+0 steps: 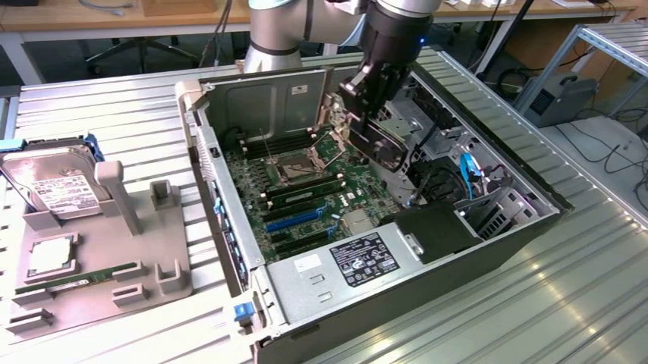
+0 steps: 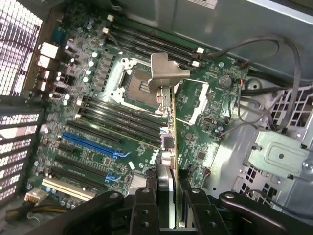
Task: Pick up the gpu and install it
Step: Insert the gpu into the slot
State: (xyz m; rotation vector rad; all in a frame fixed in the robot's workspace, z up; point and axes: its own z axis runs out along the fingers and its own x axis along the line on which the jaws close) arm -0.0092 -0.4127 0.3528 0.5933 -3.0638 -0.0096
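grip: gpu [image 1: 388, 146] clamped edge-on in end effector [image 1: 366, 106] | where: hung inside open case [image 1: 486, 250], above motherboard [image 1: 303, 189] middle | why: held upright, judged for meeting expansion slots [image 2: 93, 144] edge-first | not seated

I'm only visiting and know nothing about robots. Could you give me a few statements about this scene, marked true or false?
1. The gripper is holding the gpu. True.
2. The gpu is plugged into a slot. False: it hangs in the gripper above the motherboard.
3. The hard drive lies on the grey holder outside the computer case. True.
4. The computer case is closed. False: its side is open and the motherboard shows.
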